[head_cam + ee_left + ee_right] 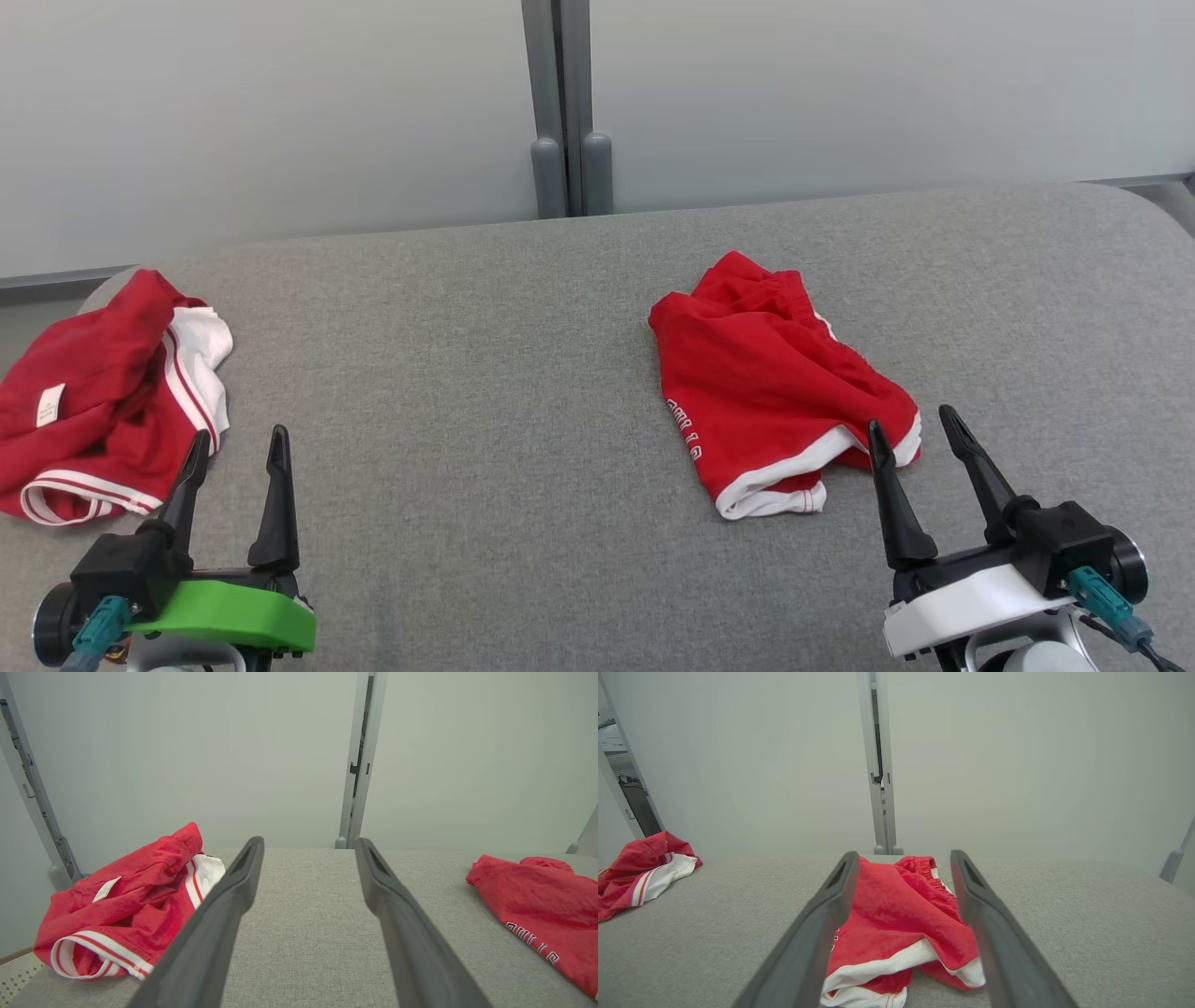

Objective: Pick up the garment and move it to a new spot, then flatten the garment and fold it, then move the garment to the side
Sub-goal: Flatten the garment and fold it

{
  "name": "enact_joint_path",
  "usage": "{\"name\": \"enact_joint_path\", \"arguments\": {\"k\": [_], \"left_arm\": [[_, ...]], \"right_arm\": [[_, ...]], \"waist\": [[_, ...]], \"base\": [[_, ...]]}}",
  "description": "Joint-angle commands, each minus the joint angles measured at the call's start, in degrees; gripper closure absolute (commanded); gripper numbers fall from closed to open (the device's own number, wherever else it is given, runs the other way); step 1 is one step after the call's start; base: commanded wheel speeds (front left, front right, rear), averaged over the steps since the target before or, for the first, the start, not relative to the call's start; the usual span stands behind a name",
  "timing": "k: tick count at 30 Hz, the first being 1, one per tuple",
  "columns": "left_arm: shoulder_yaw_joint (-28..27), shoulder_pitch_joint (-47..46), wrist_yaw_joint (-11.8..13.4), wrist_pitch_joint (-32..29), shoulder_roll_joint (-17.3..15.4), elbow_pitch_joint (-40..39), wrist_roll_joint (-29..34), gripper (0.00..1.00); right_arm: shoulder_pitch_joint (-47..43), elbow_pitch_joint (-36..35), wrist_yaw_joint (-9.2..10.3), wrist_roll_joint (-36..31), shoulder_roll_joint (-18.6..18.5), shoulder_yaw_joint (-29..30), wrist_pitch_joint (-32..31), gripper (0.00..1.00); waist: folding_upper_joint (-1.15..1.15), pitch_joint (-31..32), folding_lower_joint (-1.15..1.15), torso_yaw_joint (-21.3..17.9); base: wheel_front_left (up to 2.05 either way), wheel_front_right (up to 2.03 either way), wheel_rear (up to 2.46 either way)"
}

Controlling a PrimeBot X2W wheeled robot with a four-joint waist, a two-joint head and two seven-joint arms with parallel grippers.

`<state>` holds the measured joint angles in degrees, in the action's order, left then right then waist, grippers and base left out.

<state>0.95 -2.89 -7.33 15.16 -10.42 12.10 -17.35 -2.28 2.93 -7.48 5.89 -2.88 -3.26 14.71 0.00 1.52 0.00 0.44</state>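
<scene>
Your left gripper [239,435], at 8 o'clock, and right gripper [911,420], at 4 o'clock, both have their fingers spread apart and hold nothing. The crumpled red shorts [756,392] lie on the grey table [467,392], just beyond the right fingertips toward 11 o'clock. A red-and-white shirt [93,411] lies at 9 o'clock.

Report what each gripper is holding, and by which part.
Nothing is held. The left gripper and right gripper stand open and empty; the red shorts lie loose before the right one.

Matt red cloth shorts [766,373] on coarse grey woven table covering [485,392].
</scene>
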Motion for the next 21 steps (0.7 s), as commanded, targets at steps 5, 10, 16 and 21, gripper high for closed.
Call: {"name": "enact_joint_path", "arguments": {"k": [5, 10, 16, 21], "left_arm": [[-0.18, 0.77, -0.20, -0.01, 0.05, 0.17, 0.78, 0.00], [-0.35, 0.84, -0.21, -0.01, 0.21, 0.23, 0.68, 0.00], [-0.61, 0.94, -0.22, -0.01, 0.30, 0.24, 0.65, 0.00], [-0.75, 0.99, -0.23, -0.01, 0.37, 0.09, 0.74, 0.00]], "right_arm": [[-0.79, 0.15, -0.03, 0.05, -0.03, 0.28, 0.10, 0.00], [-0.80, 0.21, -0.03, 0.09, -0.03, 0.35, 0.09, 0.00], [-0.79, 0.39, -0.03, 0.26, -0.03, 0.33, 0.08, 0.00], [-0.76, 0.35, -0.03, 0.30, -0.02, 0.35, 0.07, 0.00]], "waist": [[0.00, 0.01, 0.00, 0.16], [0.00, 0.01, 0.00, 0.26], [0.00, 0.08, 0.00, 0.29], [0.00, 0.08, 0.00, 0.23]], "base": [[0.00, 0.00, 0.00], [0.00, 0.00, 0.00], [0.00, 0.00, 0.00], [0.00, 0.00, 0.00]]}}
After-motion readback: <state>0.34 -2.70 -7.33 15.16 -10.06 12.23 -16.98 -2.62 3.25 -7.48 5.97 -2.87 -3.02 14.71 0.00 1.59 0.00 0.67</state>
